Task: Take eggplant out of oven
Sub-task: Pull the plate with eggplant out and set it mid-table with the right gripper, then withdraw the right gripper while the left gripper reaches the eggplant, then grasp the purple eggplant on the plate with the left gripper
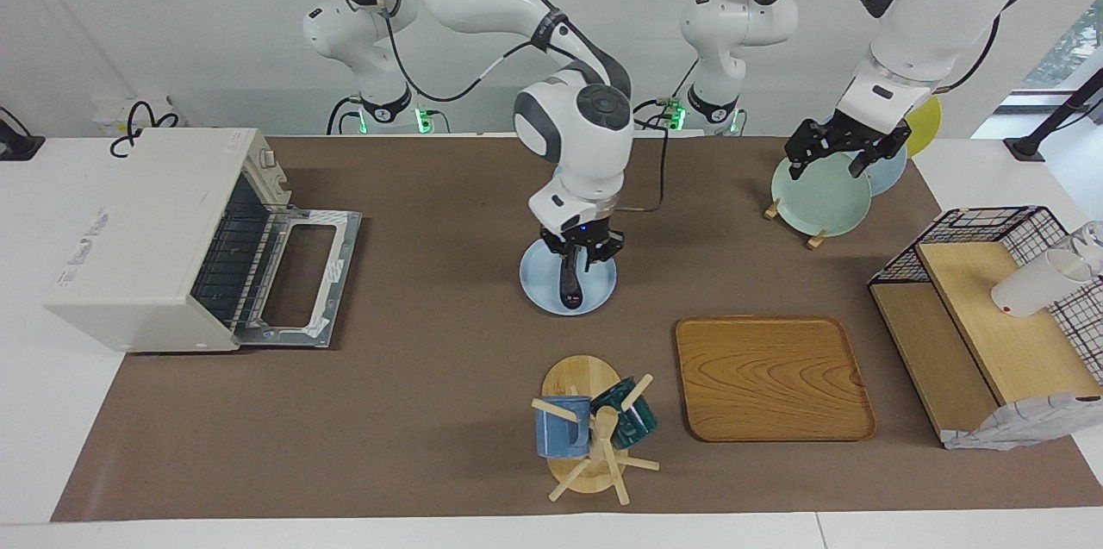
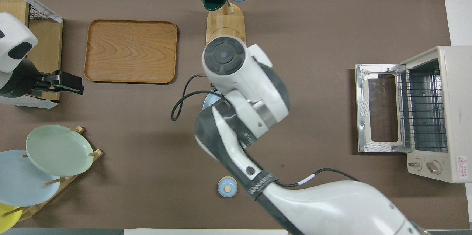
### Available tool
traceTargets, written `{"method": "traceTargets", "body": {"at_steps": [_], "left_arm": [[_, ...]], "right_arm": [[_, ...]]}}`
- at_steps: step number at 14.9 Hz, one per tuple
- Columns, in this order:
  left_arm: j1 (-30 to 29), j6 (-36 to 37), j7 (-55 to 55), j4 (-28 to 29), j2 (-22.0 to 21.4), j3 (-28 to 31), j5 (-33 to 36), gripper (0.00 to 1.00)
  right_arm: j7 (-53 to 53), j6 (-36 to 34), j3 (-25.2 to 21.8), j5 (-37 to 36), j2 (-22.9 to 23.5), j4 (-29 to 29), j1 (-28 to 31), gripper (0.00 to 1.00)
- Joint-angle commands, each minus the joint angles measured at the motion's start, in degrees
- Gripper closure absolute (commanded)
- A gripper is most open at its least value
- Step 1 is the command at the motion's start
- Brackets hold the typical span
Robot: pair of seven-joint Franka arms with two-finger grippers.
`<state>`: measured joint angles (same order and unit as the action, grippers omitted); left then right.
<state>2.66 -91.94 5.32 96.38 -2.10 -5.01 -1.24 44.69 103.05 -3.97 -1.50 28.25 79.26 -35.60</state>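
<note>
The off-white oven (image 1: pixel 146 239) stands at the right arm's end of the table with its door (image 1: pixel 302 273) folded down flat; its wire rack (image 2: pixel 420 109) is bare. The dark eggplant (image 1: pixel 569 283) is at the middle of the table, on a light blue plate (image 1: pixel 595 295). My right gripper (image 1: pixel 579 256) is right over that plate and part open above the eggplant. In the overhead view the right arm hides the eggplant and most of the plate (image 2: pixel 208 100). My left gripper (image 1: pixel 843 157) waits in the air near the wire basket shelf.
A wooden tray (image 1: pixel 771 377) and a mug tree (image 1: pixel 595 428) with two mugs lie farther from the robots than the plate. A plate rack (image 1: pixel 819 196) holds several plates. A wire basket shelf (image 1: pixel 991 308) with a white cup stands at the left arm's end. A small blue lid (image 2: pixel 227 186) lies near the robots.
</note>
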Motion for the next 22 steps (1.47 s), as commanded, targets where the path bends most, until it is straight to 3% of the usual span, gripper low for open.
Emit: {"method": "traceTargets", "body": {"at_steps": [1, 3, 6, 8, 9, 12, 16, 22], "left_arm": [[0.1, -0.2, 0.4, 0.0, -0.2, 0.4, -0.4, 0.00], [0.2, -0.3, 0.6, 0.1, -0.2, 0.4, -0.4, 0.00], [0.6, -1.0, 0.6, 0.0, -0.1, 0.3, -0.5, 0.00], [1.1, -1.6, 0.7, 0.0, -0.1, -0.2, -0.7, 0.00], [1.8, -1.6, 0.7, 0.1, -0.1, -0.4, -1.4, 0.00], [5.4, -2.4, 3.2, 0.7, 0.3, -0.4, -5.5, 0.00], [14.1, -10.3, 11.1, 5.6, 0.8, -0.4, -7.2, 0.00], [25.7, -20.2, 20.8, 7.5, 9.0, -0.4, -7.2, 0.00]], "right_arm": [[-6.1, -6.5, 0.8, -4.0, -3.6, 4.3, 6.0, 0.71], [-7.0, -5.4, 0.8, -7.5, -7.2, 13.6, 7.9, 0.72], [-7.4, 4.0, 0.9, -10.7, -11.5, 27.5, 12.5, 0.75], [-11.8, 8.9, 0.7, -11.2, -12.9, 32.9, 14.3, 0.90], [-14.8, 10.2, 0.8, -12.5, -13.1, 34.2, 15.9, 0.99], [-17.5, 11.8, 0.8, -14.2, -13.1, 35.3, 18.6, 1.00], [-17.6, 15.2, 0.8, -15.4, -14.1, 39.1, 20.9, 1.00], [-21.0, 15.1, 0.8, -18.3, -14.5, 40.4, 22.9, 1.00]]}}
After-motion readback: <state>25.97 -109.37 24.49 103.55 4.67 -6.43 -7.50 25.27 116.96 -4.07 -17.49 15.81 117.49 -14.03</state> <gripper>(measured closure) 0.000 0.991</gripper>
